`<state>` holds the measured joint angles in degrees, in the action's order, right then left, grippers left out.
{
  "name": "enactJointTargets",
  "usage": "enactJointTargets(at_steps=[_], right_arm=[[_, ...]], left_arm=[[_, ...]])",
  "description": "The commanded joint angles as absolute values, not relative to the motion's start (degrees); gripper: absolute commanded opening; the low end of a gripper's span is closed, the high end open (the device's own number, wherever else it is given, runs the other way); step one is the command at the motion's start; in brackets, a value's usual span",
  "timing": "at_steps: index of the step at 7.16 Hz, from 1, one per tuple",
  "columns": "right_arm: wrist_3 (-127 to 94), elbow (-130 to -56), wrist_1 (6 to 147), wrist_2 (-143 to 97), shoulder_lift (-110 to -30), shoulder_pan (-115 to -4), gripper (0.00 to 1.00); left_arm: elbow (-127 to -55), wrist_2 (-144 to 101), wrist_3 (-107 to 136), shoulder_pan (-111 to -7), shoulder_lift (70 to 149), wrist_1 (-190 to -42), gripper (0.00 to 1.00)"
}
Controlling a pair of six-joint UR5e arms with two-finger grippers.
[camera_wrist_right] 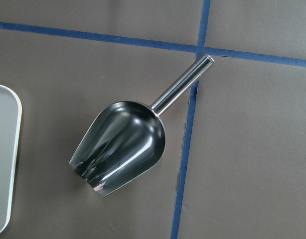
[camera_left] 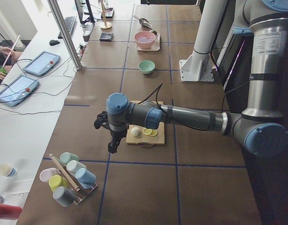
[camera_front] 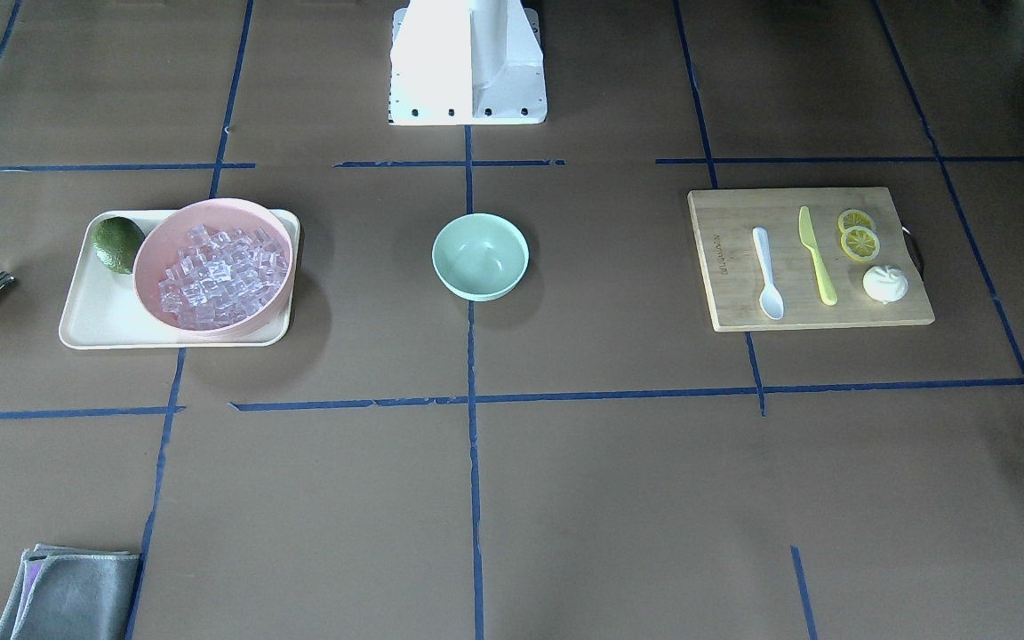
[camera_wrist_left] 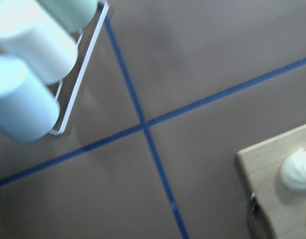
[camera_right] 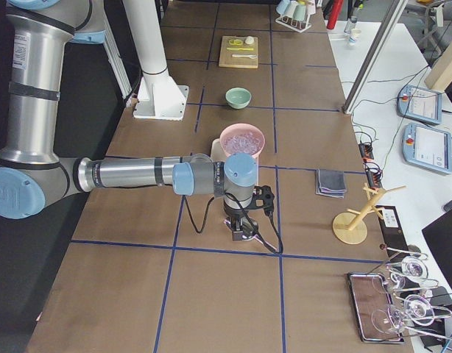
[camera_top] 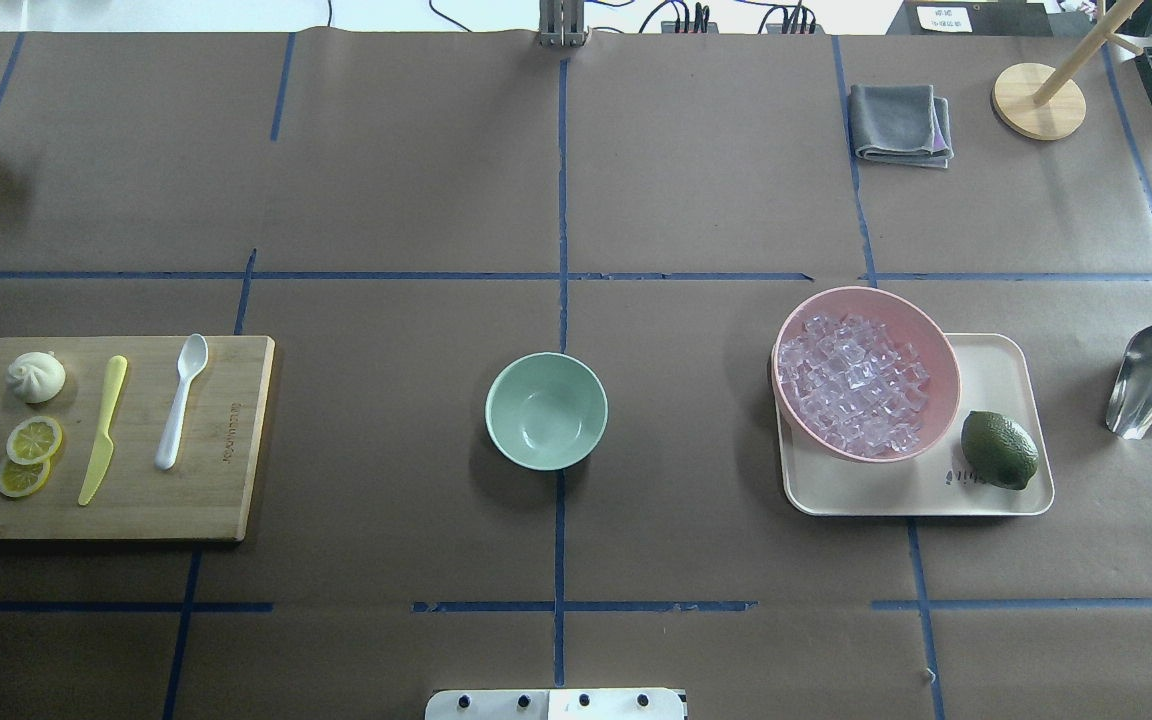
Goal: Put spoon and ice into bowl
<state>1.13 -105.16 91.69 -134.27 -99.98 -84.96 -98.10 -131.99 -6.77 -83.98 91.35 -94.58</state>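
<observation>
The white spoon [camera_front: 767,274] lies on a wooden cutting board [camera_front: 734,293] beside a yellow-green knife; it also shows in the overhead view [camera_top: 181,400]. The ice [camera_top: 856,385] is a heap of clear cubes in a pink bowl [camera_top: 936,350] on a cream tray. The mint-green bowl [camera_top: 546,410] stands empty at the table's middle [camera_front: 480,256]. My left gripper [camera_left: 112,149] hangs beyond the board's outer end, near a cup rack. My right gripper [camera_right: 241,232] hangs over the table beyond the tray, above a metal scoop. Both are open.
The board also carries lemon slices [camera_top: 28,455] and a white bun [camera_top: 36,377]. A green avocado [camera_top: 998,450] sits on the tray [camera_top: 986,500]. A metal scoop [camera_wrist_right: 123,147] lies right of the tray. A cup rack [camera_left: 69,178], a grey cloth [camera_top: 899,123] and a wooden stand [camera_top: 1038,100] stand farther out.
</observation>
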Motion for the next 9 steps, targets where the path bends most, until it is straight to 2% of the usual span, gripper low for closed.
enactJointTargets(at_steps=[1, 3, 5, 9], right_arm=[[0.44, -104.86, 91.76, -134.21, -98.79, -84.20, 1.00], [-0.53, -104.94, 91.67, -134.21, -98.70, -83.59, 1.00], [-0.53, -105.03, 91.67, -134.21, -98.70, -83.58, 1.00], [-0.53, -104.94, 91.67, -134.21, -98.61, -83.50, 1.00]], left_arm=[[-99.39, -132.45, 12.99, -75.98, 94.04, -95.62, 1.00], [-99.67, -132.28, 24.13, -69.81, 94.75, -102.27, 1.00], [-99.32, -131.66, 36.93, -58.94, 94.75, -110.27, 1.00], [-100.10, -123.68, 49.46, -48.36, 94.75, -114.59, 1.00]])
